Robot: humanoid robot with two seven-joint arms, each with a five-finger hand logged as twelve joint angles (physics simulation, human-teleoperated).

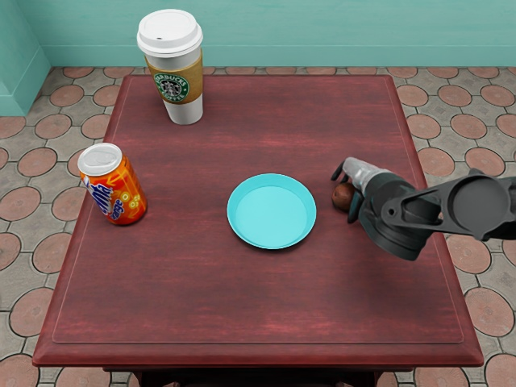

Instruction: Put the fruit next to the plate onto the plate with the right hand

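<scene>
A cyan plate lies at the middle of the dark red table. Just to its right sits a small brown fruit, partly covered by my right hand. The right arm comes in from the picture's right edge. Its dark fingers curl around the fruit from above and from the right side, and the fruit rests on the table. The left arm does not show.
An orange soda can stands near the table's left edge. A white paper coffee cup with a green logo stands at the back left. Around the table is a tiled floor with a teal wall behind.
</scene>
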